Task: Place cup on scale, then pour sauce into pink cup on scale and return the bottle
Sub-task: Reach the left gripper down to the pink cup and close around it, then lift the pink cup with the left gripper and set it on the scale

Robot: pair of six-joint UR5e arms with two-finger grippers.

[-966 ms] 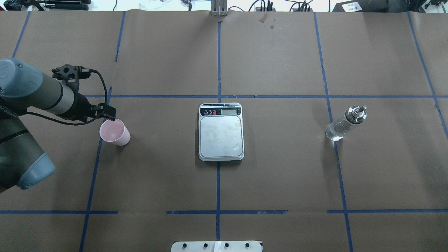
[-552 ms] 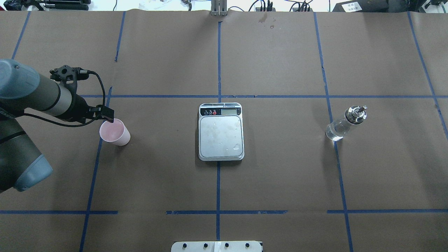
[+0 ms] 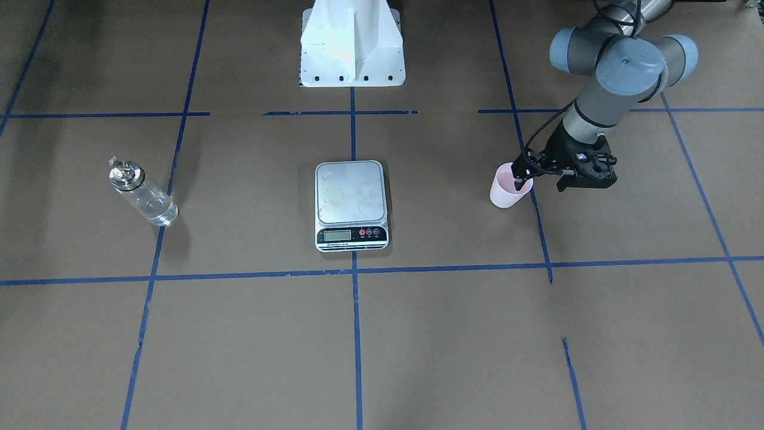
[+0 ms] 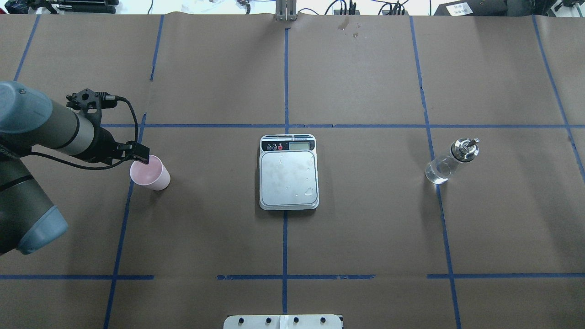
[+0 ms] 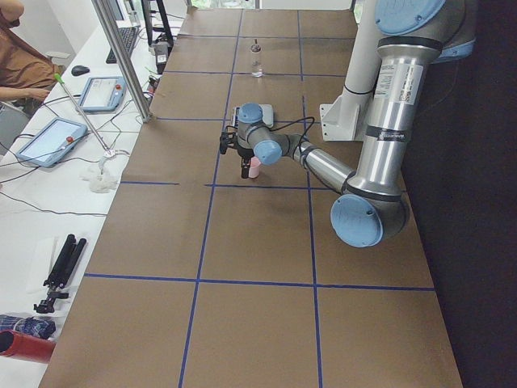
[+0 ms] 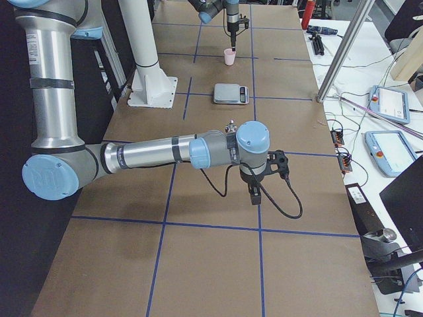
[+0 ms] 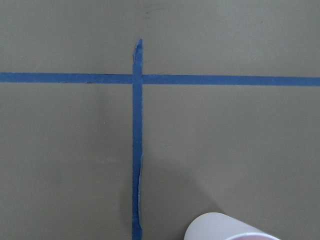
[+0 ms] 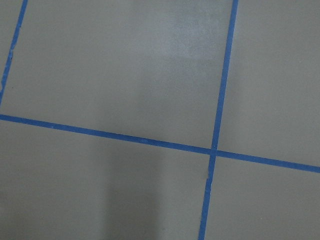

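Note:
The pale pink cup (image 4: 149, 174) stands upright on the brown table, left of the scale; it also shows in the front view (image 3: 505, 192) and at the bottom of the left wrist view (image 7: 225, 229). My left gripper (image 4: 140, 158) hangs at the cup's rim on its far-left side, and its jaws look open around the rim (image 3: 521, 177). The steel scale (image 4: 289, 178) is bare at the table's middle. The clear bottle (image 4: 449, 162) with its silver pourer cap stands to the right. My right gripper (image 6: 254, 193) hovers over bare table; I cannot tell its state.
Blue tape lines grid the brown paper. The white robot base (image 3: 352, 48) stands on my side of the scale. Open table lies between cup and scale (image 4: 215, 173). Tablets and cables lie on the side bench (image 6: 390, 105).
My left gripper has shifted slightly down-view, still at the cup's rim. The cup, scale and bottle have not moved.

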